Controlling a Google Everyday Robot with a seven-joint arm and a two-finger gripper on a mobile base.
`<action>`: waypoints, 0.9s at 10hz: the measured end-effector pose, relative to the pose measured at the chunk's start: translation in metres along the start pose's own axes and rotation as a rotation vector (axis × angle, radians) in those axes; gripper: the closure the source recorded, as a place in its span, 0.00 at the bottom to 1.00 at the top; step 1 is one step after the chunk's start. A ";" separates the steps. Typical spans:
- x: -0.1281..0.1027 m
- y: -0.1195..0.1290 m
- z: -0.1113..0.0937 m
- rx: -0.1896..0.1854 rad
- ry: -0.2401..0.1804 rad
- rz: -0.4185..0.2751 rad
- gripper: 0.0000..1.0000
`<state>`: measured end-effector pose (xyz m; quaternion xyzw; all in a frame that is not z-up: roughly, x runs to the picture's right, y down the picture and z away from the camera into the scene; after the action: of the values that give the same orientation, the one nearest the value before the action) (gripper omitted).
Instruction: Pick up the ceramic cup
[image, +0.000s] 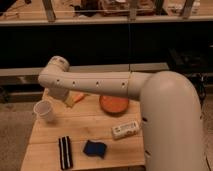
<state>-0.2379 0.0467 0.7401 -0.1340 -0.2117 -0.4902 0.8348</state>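
A: Where's the ceramic cup (45, 110)?
B: Standing near the counter's (90, 134) left edge, close beside the gripper (64, 96), which hangs wide and empty.
A: Advice?
B: Probably straddle the rim squarely, then close gently.

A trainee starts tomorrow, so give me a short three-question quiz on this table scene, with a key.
1. True or false: the gripper, over the wooden table's back left, holds the small white ceramic cup.
2. Which lies nearest the wide orange bowl? A white bottle; B blue cloth; C black-and-white striped strip.
3. Fill in: in the picture, the cup stands ___ of the bowl.
Key: 1 false; 2 A; 3 left.
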 end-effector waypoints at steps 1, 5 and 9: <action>-0.002 0.000 0.002 -0.001 -0.006 -0.002 0.20; -0.014 -0.009 0.010 -0.003 -0.025 -0.022 0.20; -0.019 -0.015 0.028 -0.002 -0.052 -0.036 0.20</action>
<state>-0.2652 0.0658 0.7556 -0.1438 -0.2354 -0.5015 0.8200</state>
